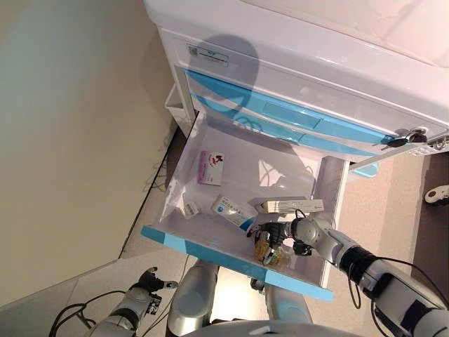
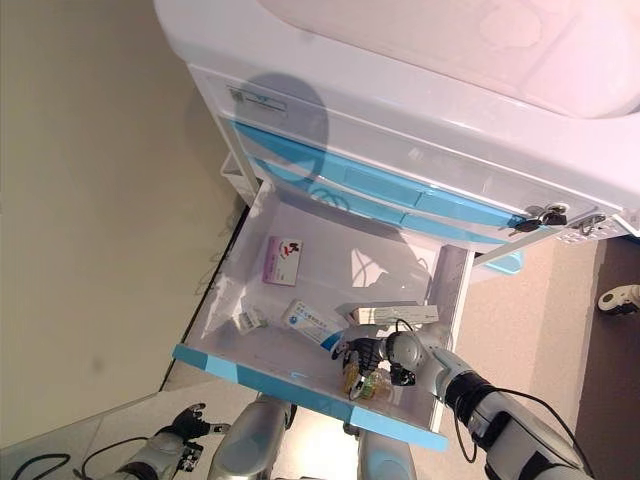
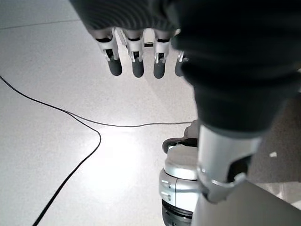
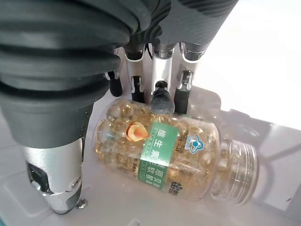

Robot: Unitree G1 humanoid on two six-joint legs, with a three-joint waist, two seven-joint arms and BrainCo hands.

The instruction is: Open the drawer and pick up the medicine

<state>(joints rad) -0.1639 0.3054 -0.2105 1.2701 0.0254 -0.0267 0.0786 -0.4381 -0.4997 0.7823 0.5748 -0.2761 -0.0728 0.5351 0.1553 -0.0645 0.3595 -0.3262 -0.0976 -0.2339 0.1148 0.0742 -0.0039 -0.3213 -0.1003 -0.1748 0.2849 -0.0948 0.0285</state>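
The white cart's drawer point(image 1: 210, 251) with a blue front stands pulled open. A clear medicine bottle point(image 4: 164, 157) of yellow capsules with a green label lies on its side on the drawer floor near the front right; it also shows in the left eye view point(image 1: 271, 253). My right hand point(image 1: 275, 232) reaches down into the drawer over the bottle. Its fingers point(image 4: 161, 99) are nearly straight with the tips touching the bottle's side, and the thumb point(image 4: 54, 181) stands apart from the bottle. My left hand point(image 1: 149, 282) hangs low by the floor, fingers point(image 3: 136, 66) relaxed and empty.
In the drawer lie a pink box point(image 1: 211, 167), a blue and white box point(image 1: 233, 209), a long white box point(image 1: 291, 206) and a small packet point(image 1: 191, 208). Keys point(image 1: 403, 137) hang from the cart's right side. A shoe point(image 1: 436, 194) shows at the right edge.
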